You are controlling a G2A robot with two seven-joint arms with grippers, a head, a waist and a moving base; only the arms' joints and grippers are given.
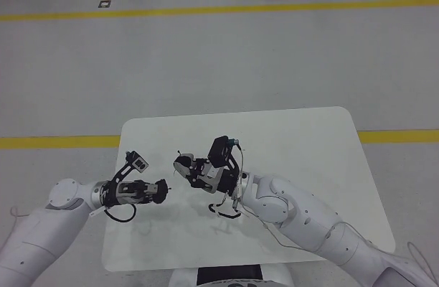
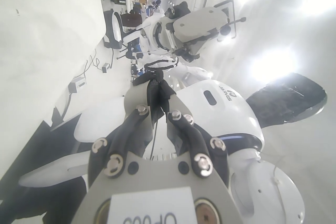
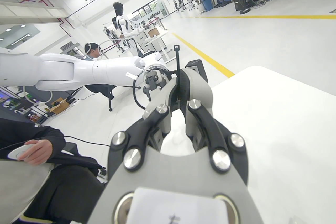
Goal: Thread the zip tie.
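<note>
A black zip tie (image 3: 177, 62) stands upright in my right gripper (image 3: 178, 83), which is shut on its strap. The square head sticks up above the fingertips. In the top view the right gripper (image 1: 182, 167) hovers over the middle of the white table (image 1: 313, 143). My left gripper (image 1: 164, 189) is just to its left, pointing at it with a small gap between them. The left gripper (image 2: 155, 83) has its dark pads pressed together. A thin dark line runs in the gap behind them, and I cannot tell what it is. The right gripper (image 2: 187, 53) shows beyond it.
The table (image 3: 275, 109) is bare around both grippers, with its left edge under the left gripper's wrist and its right edge far off. A yellow line (image 1: 54, 142) crosses the grey floor beyond the table. The left arm's gripper (image 3: 151, 79) sits close behind the zip tie in the right wrist view.
</note>
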